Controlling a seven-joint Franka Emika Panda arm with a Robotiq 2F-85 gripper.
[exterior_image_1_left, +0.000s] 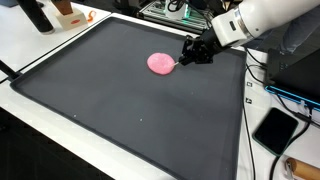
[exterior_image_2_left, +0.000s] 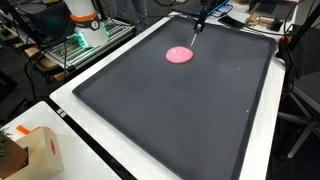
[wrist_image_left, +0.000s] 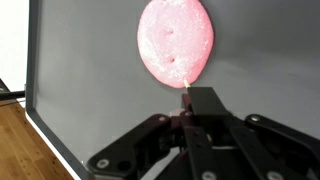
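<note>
The white counter (exterior_image_2_left: 62, 98) carries a broad dark mat (exterior_image_1_left: 120, 110) that fills most of both exterior views. My white arm (exterior_image_1_left: 265, 20) reaches in over the mat's far edge. A cardboard box (exterior_image_2_left: 35, 150) sits on the counter off one corner of the mat, and a flat black device (exterior_image_1_left: 275, 130) lies just beside the mat's opposite side.

The pink disc (exterior_image_1_left: 160, 64) lies flat on the mat, near the far edge and well apart from the box. In the wrist view it shows a couple of small dents.

My tool (wrist_image_left: 190, 100) is low over the mat just beside the disc, fingers drawn tight together. A small pale tip (wrist_image_left: 185, 88) at their end touches the disc's rim. That tip is the end of a thin stick held between the fingers.
</note>
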